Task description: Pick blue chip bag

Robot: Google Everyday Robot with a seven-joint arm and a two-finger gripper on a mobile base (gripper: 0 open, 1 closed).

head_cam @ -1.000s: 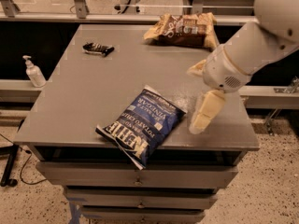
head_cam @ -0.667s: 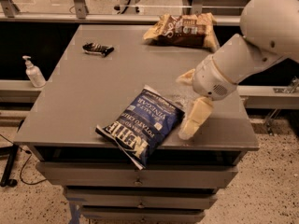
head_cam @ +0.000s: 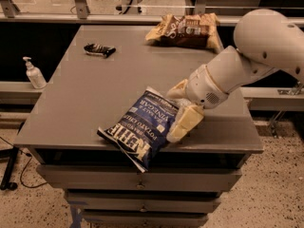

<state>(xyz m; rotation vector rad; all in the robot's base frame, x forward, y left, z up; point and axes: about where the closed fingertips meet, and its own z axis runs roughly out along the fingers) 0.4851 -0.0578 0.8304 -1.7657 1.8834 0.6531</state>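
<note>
Nearest, below the gripper (head_cam: 172,115) and to its left: drawer fronts (head_cam: 137,184) under the bench (head_cam: 71,113), of no concern to the pick. Just above them, the blue chip bag (head_cam: 140,132), flat and slantwise on the bench, near corner poking out past the front edge, right-hand side reaching up to the gripper.

Gripper itself low at the bag's right edge, fingers apart, one on the far side of that edge and one on the near side, the edge seemingly between them. Touching or only nearly so: hard to tell. Not clamped, as far as can be seen.

Judged progress: approach done or very nearly, grasp not yet made. Left to do: close on the bag, then lift clear of the bench. Worth watching for: a thin crinkly edge slipping out of a shallow pinch, and the overhanging corner tipping the bag off the front if nudged forward.

Farther off, well apart from the gripper: a small black snack wrapper (head_cam: 99,49) beyond and to the left, a brown chip bag (head_cam: 185,30) straight beyond at the far edge, a pump bottle (head_cam: 34,73) off the bench on a ledge, far to the left. No obstacle between gripper and bag.
</note>
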